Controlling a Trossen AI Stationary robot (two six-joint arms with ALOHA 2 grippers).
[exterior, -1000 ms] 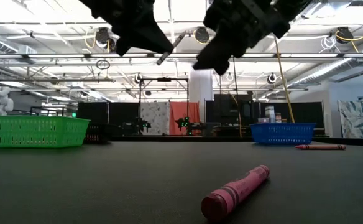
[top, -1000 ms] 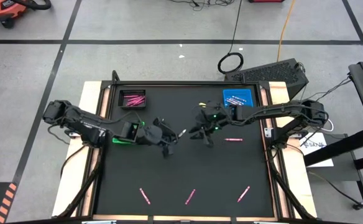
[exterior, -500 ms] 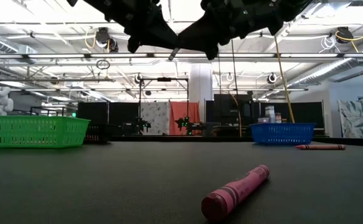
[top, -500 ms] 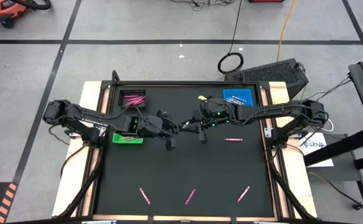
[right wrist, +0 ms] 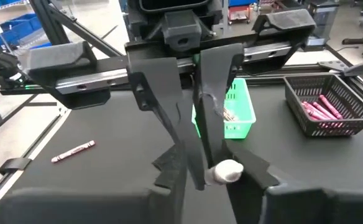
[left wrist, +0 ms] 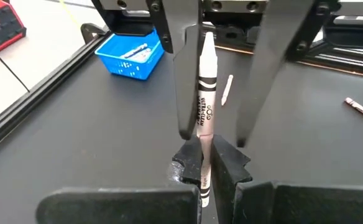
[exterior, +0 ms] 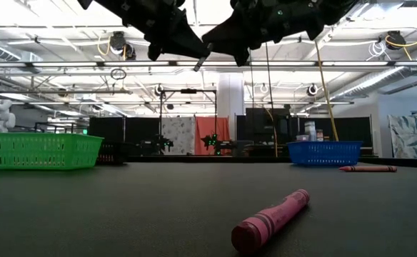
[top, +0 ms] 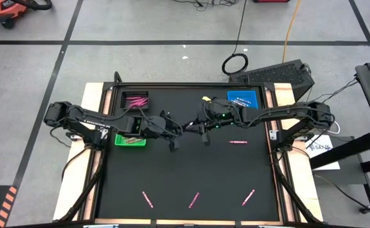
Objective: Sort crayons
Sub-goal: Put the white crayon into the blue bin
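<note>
Left fingers: closed on the lower end of a white crayon. My left gripper holds it pointing straight out ahead; printed wrapper legible only in part, bottom end poking out below the fingers.

Right gripper: fingers apart, one on either side of the crayon's far half. One finger looks to be against the crayon, a clear gap shows on the other side. From the right wrist, only the crayon's pale tip shows, end-on; the shaft is hidden behind my own fingers.

Both grippers meet in the air above the middle of the worktop, well clear of the surface. From above, the crayon is a thin pale sliver between the two arm ends, hard to pick out.

On the worktop: a pink crayon just on the near side of the right arm, three more pink crayons spaced along the near edge.

Trays at the far edge: black tray with pink crayons, blue tray with pale ones. Green tray is half hidden under my left arm; contents too small to make out.
</note>
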